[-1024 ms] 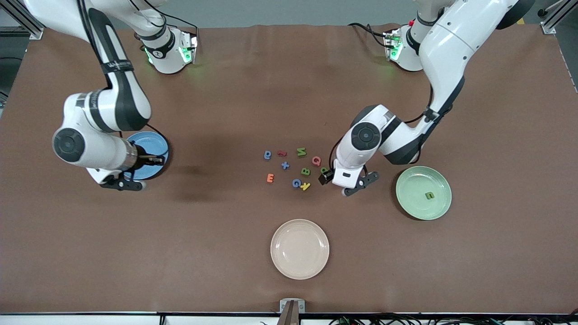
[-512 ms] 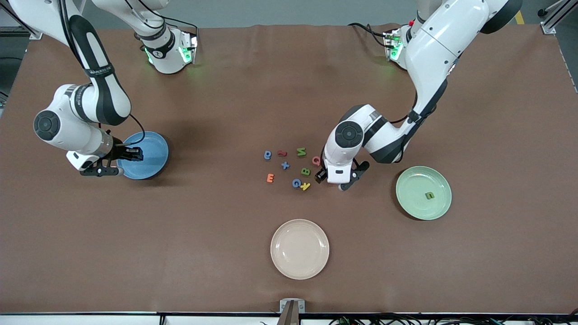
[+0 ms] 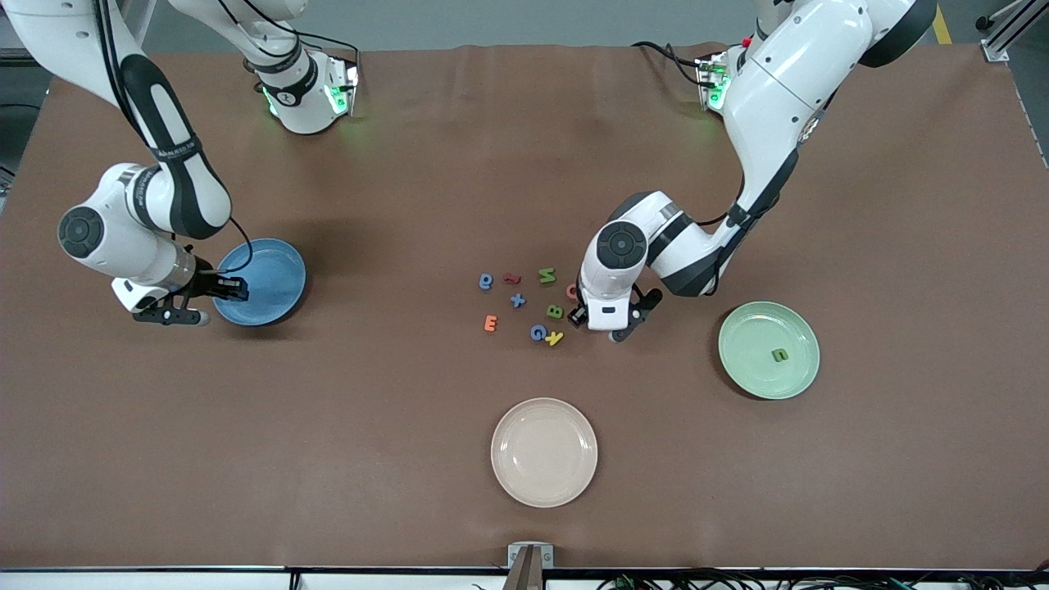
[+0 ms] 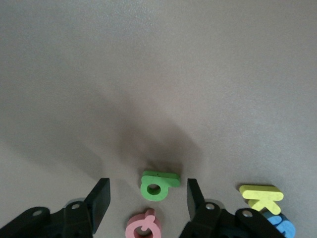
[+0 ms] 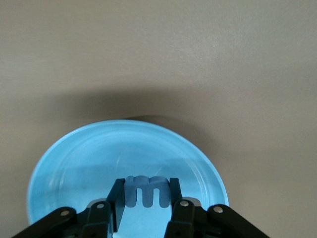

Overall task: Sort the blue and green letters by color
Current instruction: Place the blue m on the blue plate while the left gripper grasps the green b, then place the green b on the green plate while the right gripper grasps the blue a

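Left tool (image 3: 578, 318) low beside letter cluster (image 3: 524, 307) mid-bench; right tool (image 3: 238, 288) over blue plate (image 3: 283, 266); green plate (image 3: 769, 350) holds one green letter (image 3: 779, 355).

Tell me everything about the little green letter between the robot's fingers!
The green letter is a small, flat, foam-looking piece shaped like a q or p: a round ring with a hole and a short straight stem. It lies flat on the brown table, between the open fingers of the left gripper, which do not touch it. A pink letter lies right beside it, very close, and yellow and blue letters lie a bit farther off.
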Robot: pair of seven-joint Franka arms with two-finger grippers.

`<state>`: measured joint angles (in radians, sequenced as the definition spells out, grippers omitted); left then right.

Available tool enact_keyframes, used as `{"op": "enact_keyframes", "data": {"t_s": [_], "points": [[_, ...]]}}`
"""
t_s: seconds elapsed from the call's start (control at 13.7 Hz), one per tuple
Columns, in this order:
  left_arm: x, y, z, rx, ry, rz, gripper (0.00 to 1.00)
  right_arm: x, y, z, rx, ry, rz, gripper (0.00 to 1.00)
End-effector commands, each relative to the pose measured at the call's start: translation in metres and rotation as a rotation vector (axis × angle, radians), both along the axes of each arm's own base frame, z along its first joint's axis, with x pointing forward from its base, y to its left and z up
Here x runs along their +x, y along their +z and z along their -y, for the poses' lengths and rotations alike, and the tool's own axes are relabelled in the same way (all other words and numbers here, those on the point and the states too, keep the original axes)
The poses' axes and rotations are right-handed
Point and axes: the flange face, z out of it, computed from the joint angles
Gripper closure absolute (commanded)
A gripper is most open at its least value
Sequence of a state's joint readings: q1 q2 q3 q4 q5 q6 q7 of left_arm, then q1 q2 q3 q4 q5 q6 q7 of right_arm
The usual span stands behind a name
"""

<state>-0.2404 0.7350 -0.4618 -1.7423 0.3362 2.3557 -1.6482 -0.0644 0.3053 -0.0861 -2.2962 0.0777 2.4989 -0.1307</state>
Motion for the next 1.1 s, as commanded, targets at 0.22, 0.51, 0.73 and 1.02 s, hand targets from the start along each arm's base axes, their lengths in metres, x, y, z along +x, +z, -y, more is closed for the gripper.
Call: {"op": "enact_keyframes", "data": {"t_s": [0.22,0.51,0.73,1.02], "points": [[0.008,-0.019,0.012,0.043,0.001,0.038,0.31,0.010,-0.005,-0.002,0.005,-0.044,-0.019,0.00],[0.006,-0.020,0.014,0.044,0.014,0.036,0.33,0.028,0.021,-0.003,0.027,-0.043,-0.104,0.00],[0.007,-0.015,0.015,0.040,0.026,0.041,0.36,0.046,0.054,-0.036,0.020,-0.095,-0.181,0.00],[0.006,-0.016,0.015,0.044,0.041,0.040,0.52,0.050,0.084,-0.138,-0.036,-0.192,-0.184,0.00]]}}
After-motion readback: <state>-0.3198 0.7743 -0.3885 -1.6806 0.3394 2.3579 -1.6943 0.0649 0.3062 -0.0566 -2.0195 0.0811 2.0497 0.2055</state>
